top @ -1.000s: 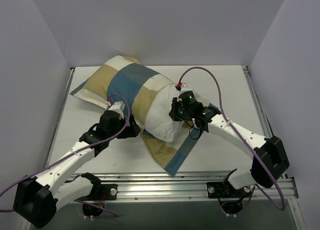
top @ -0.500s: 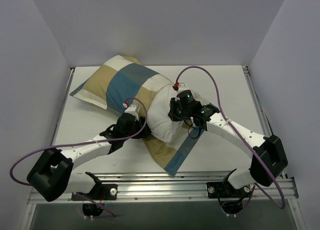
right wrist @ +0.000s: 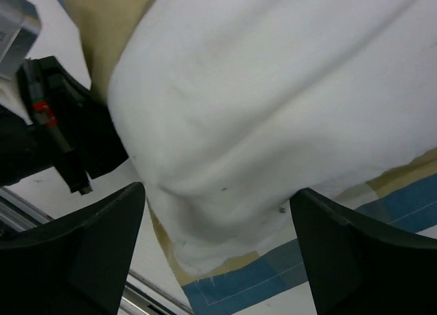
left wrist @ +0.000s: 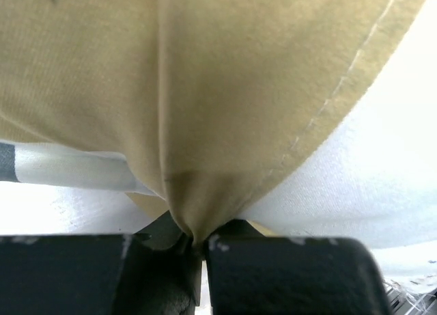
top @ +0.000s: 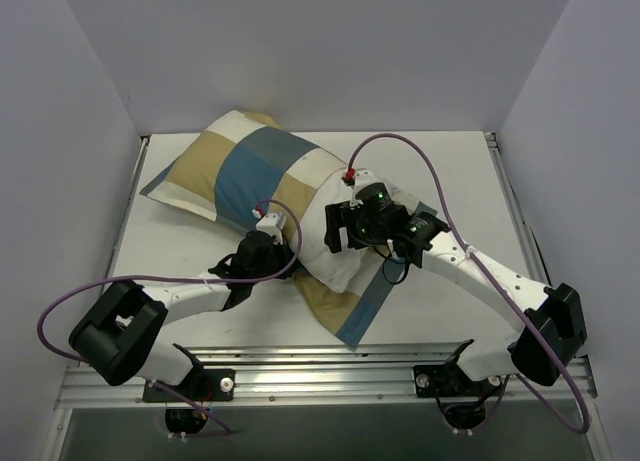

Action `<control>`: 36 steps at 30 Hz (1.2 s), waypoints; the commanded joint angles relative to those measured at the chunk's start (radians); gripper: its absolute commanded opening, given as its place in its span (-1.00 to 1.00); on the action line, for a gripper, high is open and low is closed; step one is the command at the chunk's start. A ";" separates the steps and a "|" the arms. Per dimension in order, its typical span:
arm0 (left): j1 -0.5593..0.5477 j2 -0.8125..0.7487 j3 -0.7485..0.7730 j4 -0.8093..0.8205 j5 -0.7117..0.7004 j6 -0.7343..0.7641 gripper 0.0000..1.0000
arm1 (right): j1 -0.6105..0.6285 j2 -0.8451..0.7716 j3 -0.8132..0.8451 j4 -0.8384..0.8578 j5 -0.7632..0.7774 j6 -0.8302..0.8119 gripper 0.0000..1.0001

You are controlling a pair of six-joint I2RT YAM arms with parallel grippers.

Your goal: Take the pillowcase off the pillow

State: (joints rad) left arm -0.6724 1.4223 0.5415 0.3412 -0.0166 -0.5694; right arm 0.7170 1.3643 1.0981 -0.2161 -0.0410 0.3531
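Left gripper (left wrist: 198,241) pinches the case (top: 240,166); right gripper (right wrist: 218,260) is open over the pillow (top: 335,266).
My left fingers are clenched on a fold of tan cloth at the case's mouth. The case lies from the far left to the middle of the table (top: 450,171), thin, woven and stitched at the hem. I'd keep that pinch low and draw it far-left, so the cloth slides rather than bunches. The pillow pokes out at centre, plump, smooth and white. My right fingers are spread wide over its bare end; I'd close them on the stuffing, not on the blue-and-tan flap beneath.
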 commanded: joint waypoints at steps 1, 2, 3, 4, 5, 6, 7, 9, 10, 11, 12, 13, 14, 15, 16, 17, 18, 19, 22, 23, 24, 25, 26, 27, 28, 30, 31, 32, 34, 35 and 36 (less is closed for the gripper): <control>0.000 -0.031 0.054 0.041 0.012 0.031 -0.85 | 0.044 -0.065 0.045 -0.037 -0.007 -0.052 0.69; 0.000 -0.033 0.060 0.036 0.010 0.032 -0.85 | 0.053 -0.067 0.042 -0.039 -0.002 -0.055 0.81; 0.000 -0.036 0.066 0.035 0.012 0.035 -0.85 | 0.070 -0.065 0.039 -0.045 0.015 -0.052 0.86; 0.000 -0.036 0.067 0.033 0.014 0.036 -0.85 | 0.081 -0.061 0.036 -0.045 0.024 -0.051 0.91; 0.000 -0.036 0.071 0.033 0.017 0.037 -0.85 | 0.091 -0.054 0.025 -0.045 0.035 -0.049 0.98; -0.001 -0.036 0.075 0.030 0.017 0.036 -0.85 | 0.120 -0.038 0.020 -0.043 0.041 -0.045 0.99; 0.000 -0.036 0.075 0.028 0.017 0.037 -0.85 | 0.136 -0.028 0.016 -0.040 0.080 -0.043 0.99; -0.001 -0.037 0.078 0.028 0.017 0.034 -0.85 | 0.166 0.007 -0.006 -0.032 0.151 -0.031 1.00; -0.001 -0.042 0.078 0.028 0.027 0.031 -0.85 | 0.185 0.019 -0.015 -0.017 0.177 -0.020 1.00; -0.003 -0.043 0.078 0.028 0.041 0.029 -0.85 | 0.187 0.034 -0.026 -0.008 0.212 -0.007 0.99; -0.001 -0.048 0.080 0.028 0.041 0.029 -0.85 | 0.187 0.059 -0.036 0.006 0.226 -0.002 1.00; -0.001 -0.052 0.078 0.025 0.040 0.029 -0.85 | 0.190 0.068 -0.067 0.039 0.246 0.012 1.00; -0.003 -0.056 0.078 0.022 0.038 0.029 -0.85 | 0.191 0.093 -0.082 0.058 0.285 0.018 1.00; -0.001 -0.063 0.078 0.019 0.037 0.029 -0.85 | 0.190 0.108 -0.104 0.082 0.303 0.021 0.99; -0.001 -0.068 0.077 0.016 0.033 0.029 -0.85 | 0.190 0.123 -0.112 0.092 0.320 0.024 0.99; -0.003 -0.072 0.072 0.012 0.030 0.029 -0.85 | 0.190 0.140 -0.116 0.102 0.331 0.024 0.99; -0.001 -0.079 0.069 0.010 0.026 0.029 -0.85 | 0.191 0.172 -0.119 0.119 0.334 0.023 0.99; -0.003 -0.085 0.071 0.007 0.026 0.029 -0.85 | 0.191 0.197 -0.121 0.126 0.334 0.021 0.98; -0.001 -0.089 0.072 0.005 0.026 0.029 -0.86 | 0.191 0.220 -0.133 0.168 0.339 0.018 0.59; -0.001 -0.088 0.075 0.005 0.026 0.029 -0.86 | 0.191 0.223 -0.130 0.172 0.346 0.018 0.34; -0.001 -0.088 0.080 0.004 0.001 0.029 -0.87 | 0.191 0.229 -0.127 0.170 0.355 0.015 -0.03; 0.000 -0.088 0.084 0.001 -0.003 0.029 -0.87 | 0.191 0.228 -0.121 0.164 0.380 0.017 -0.38; 0.000 -0.089 0.089 -0.004 -0.015 0.031 -0.87 | 0.191 0.226 -0.103 0.153 0.392 0.017 -0.98; 0.002 -0.092 0.101 -0.013 -0.023 0.032 -0.88 | 0.190 0.214 -0.092 0.121 0.404 0.014 -1.00; 0.007 -0.098 0.110 -0.024 -0.032 0.039 -0.88 | 0.190 0.202 -0.081 0.104 0.429 0.011 -1.00; 0.014 -0.111 0.129 -0.066 -0.083 0.043 -0.89 | 0.190 0.144 -0.052 0.051 0.457 -0.005 -1.00; 0.022 -0.124 0.152 -0.086 -0.101 0.048 -0.90 | 0.190 0.121 -0.043 0.034 0.464 -0.015 -1.00; 0.042 -0.132 0.162 -0.103 -0.121 0.048 -0.92 | 0.190 0.092 -0.032 0.012 0.487 -0.026 -1.00; 0.062 -0.155 0.198 -0.174 -0.213 0.042 -0.94 | 0.185 0.012 0.017 -0.066 0.501 -0.058 -1.00; 0.091 -0.163 0.205 -0.192 -0.241 0.039 -0.94 | 0.183 -0.014 0.038 -0.098 0.498 -0.069 -1.00; 0.106 -0.167 0.213 -0.223 -0.294 0.037 -0.94 | 0.182 -0.060 0.066 -0.167 0.495 -0.075 -1.00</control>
State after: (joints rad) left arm -0.6361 1.3197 0.6796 0.1658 -0.1032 -0.5419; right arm 0.9100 1.4448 1.0721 -0.1848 0.3462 0.3267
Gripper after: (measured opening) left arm 0.065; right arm 0.056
